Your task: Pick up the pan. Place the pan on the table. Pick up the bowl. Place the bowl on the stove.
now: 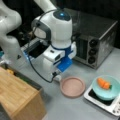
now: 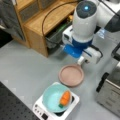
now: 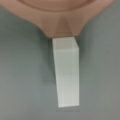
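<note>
The pinkish-brown pan point(image 1: 72, 86) point(image 2: 71, 75) lies flat on the grey table point(image 1: 65, 107) point(image 2: 25, 65). My gripper point(image 1: 56, 75) point(image 2: 82, 60) hangs just over the pan's short white handle point(image 3: 66, 75). In the wrist view the handle lies on the table below the pan's rim point(image 3: 60, 17), and no fingers show there. The light-teal bowl point(image 1: 111, 94) point(image 2: 51, 97) sits on the small white stove point(image 1: 89, 96) point(image 2: 50, 113) beside the pan, with an orange carrot point(image 1: 103, 83) point(image 2: 65, 98) inside it.
A big steel toaster oven point(image 1: 97, 37) point(image 2: 110, 92) stands behind the pan and stove. A light wooden box point(image 1: 17, 95) point(image 2: 37, 22) fills a front view's lower left. A black cable point(image 1: 37, 72) loops from the arm near the gripper.
</note>
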Robot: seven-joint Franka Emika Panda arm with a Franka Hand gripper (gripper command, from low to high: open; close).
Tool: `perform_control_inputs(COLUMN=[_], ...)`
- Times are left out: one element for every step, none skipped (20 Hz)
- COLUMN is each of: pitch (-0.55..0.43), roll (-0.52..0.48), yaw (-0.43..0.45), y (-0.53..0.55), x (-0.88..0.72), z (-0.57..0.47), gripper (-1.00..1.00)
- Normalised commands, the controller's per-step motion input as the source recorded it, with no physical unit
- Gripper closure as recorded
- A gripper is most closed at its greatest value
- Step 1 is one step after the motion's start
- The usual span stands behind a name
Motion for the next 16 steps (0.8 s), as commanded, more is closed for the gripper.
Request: perform_control_inputs(pitch=[-0.322, -0.305, -0.284, -0.277, -0.263, -0.245, -0.244, -0.229, -0.221, -0.214, -0.200, -0.191, -0.184, -0.178, -0.168, -0.161], roll=[-0.047, -0.051, -0.054, -0.056, -0.060, -0.064, -0.071, -0.076, -0.085, -0.090, -0.094, -0.097, -0.106, -0.118, -0.124, -0.136], yaw=[0.246, 0.245, 0.242, 0.241, 0.239, 0.232, 0.230, 0.227, 0.222, 0.219, 0.218, 0.219, 0.223, 0.226, 0.229, 0.230], y=[-0.18, -0.19, -0.19, -0.18, -0.18, -0.17, -0.17, -0.16, -0.14, -0.13, -0.12, -0.12, -0.12, -0.12, -0.11, -0.10], x=[-0.46, -0.41, -0.35, -0.30, -0.24, -0.20, -0.18, -0.16, -0.14, -0.12, -0.12, -0.11, -0.09, -0.08, -0.07, -0.05], z=[-0.21, -0.20, -0.20, -0.19, -0.18, -0.17, -0.18, -0.17, -0.16, -0.16, -0.17, -0.17, -0.18, -0.21, -0.21, -0.23], gripper=[-1.00, -1.00, -1.00, -1.00, -1.00, -1.00, -1.00, -1.00, -1.00, -1.00, -1.00, -1.00, -1.00, -1.00, -1.00, -1.00])
